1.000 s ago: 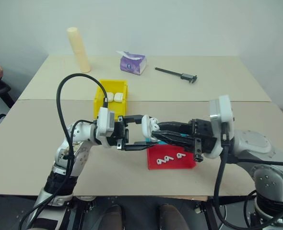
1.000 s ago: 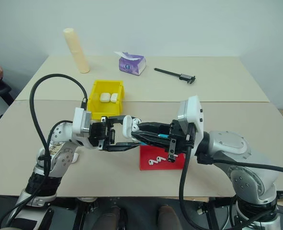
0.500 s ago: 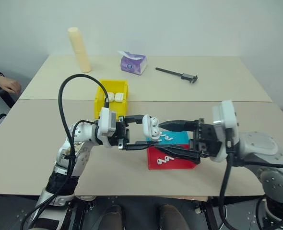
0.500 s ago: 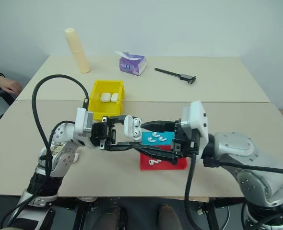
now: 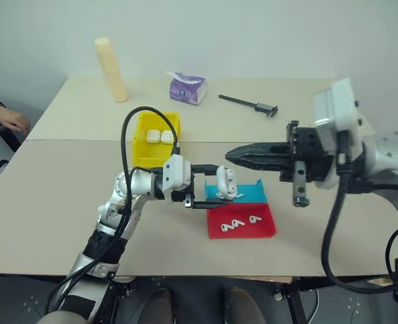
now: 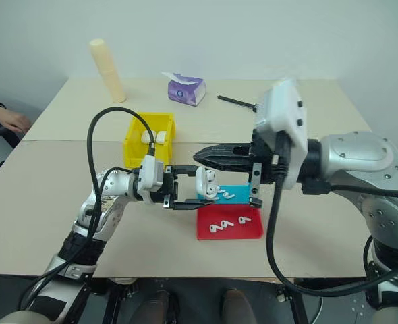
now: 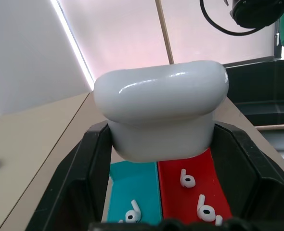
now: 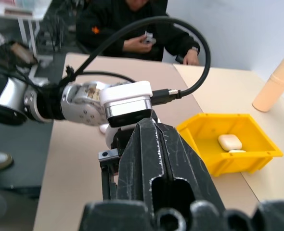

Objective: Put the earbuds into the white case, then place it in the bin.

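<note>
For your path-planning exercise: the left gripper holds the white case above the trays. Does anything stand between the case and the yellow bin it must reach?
Nothing visible does. The white case sits in the left gripper, and the table between it and the bin is bare. The shut right gripper hangs above, off that line.

- The bin (image 5: 157, 139) sits on the table (image 5: 50, 196), with two cases (image 5: 158, 136) inside it
- Two trays lie side by side to its right: the back tray (image 5: 247, 195) and the front tray (image 5: 241, 221), each with earbuds (image 5: 243, 221) in it
- At the table's back stand a tube (image 5: 110, 69), a tissue pack (image 5: 186, 88) and a caliper (image 5: 247, 104)
</note>
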### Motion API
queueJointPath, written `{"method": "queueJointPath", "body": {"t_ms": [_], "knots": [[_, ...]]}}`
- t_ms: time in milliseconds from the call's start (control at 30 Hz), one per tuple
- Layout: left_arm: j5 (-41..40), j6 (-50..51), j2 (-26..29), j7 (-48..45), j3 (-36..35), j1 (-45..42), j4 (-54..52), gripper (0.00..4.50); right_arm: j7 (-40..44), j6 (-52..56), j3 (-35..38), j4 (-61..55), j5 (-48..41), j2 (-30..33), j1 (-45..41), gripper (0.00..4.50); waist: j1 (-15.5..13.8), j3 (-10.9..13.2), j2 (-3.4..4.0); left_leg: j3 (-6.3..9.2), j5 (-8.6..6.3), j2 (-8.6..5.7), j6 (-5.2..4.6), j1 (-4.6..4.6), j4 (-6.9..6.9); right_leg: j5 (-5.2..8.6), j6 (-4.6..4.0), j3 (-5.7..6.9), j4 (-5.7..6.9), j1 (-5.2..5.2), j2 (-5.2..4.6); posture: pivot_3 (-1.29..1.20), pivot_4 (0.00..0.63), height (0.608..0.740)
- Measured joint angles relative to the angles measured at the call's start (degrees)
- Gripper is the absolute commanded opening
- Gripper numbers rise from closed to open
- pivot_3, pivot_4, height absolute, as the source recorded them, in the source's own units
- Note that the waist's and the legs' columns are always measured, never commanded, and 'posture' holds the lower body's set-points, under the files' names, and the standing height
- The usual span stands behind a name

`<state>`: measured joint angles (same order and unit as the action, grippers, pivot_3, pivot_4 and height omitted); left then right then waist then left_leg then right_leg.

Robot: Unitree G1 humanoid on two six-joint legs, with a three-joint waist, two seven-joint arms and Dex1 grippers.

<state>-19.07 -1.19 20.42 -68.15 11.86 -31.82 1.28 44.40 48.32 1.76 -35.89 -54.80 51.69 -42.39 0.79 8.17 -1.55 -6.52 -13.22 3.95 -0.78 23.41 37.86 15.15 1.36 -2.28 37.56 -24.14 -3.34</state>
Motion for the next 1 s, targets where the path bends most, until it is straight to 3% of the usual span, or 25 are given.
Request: {"method": "queueJointPath", "body": {"t_ms": [200,467,633,1000], "knots": [[2.3,-0.2,-1.2,1.4,0.8,-1.7,1.3,2.80,2.0,-0.4,-10.5,-0.8,10.9,0.7,-2.0,0.02,-0.1,0.0,0.00,0.00,0.00,-0.02,-0.01,0.12,0.01,0.00,0.01,0.02,-0.02,-0.08,-0.02,0.00,0.150,0.740],[4.3,-1.7,-1.9,2.2,1.4,-1.9,2.8,2.80,4.9,-3.1,-16.9,-0.6,21.6,0.4,-2.0,0.02,0.0,0.0,0.00,0.00,0.00,-0.01,-0.01,0.10,0.03,-0.01,0.01,0.03,0.01,-0.09,0.00,0.00,0.150,0.740],[4.5,-1.7,-1.7,2.3,1.4,-1.9,3.1,2.80,6.8,-5.4,-17.4,-0.5,26.5,1.2,-2.0,0.02,-0.1,0.0,0.00,-0.01,0.00,-0.01,-0.01,0.10,0.03,-0.01,0.01,0.03,0.00,-0.08,-0.01,0.00,0.150,0.740],[3.2,-2.1,-1.4,2.6,0.3,-1.5,1.8,2.80,8.4,-6.6,-13.0,0.5,27.4,0.9,0.6,0.02,0.0,0.0,0.01,-0.01,0.00,0.00,-0.01,0.08,0.04,-0.01,0.01,0.03,0.03,-0.07,0.00,0.00,0.150,0.740]]}}
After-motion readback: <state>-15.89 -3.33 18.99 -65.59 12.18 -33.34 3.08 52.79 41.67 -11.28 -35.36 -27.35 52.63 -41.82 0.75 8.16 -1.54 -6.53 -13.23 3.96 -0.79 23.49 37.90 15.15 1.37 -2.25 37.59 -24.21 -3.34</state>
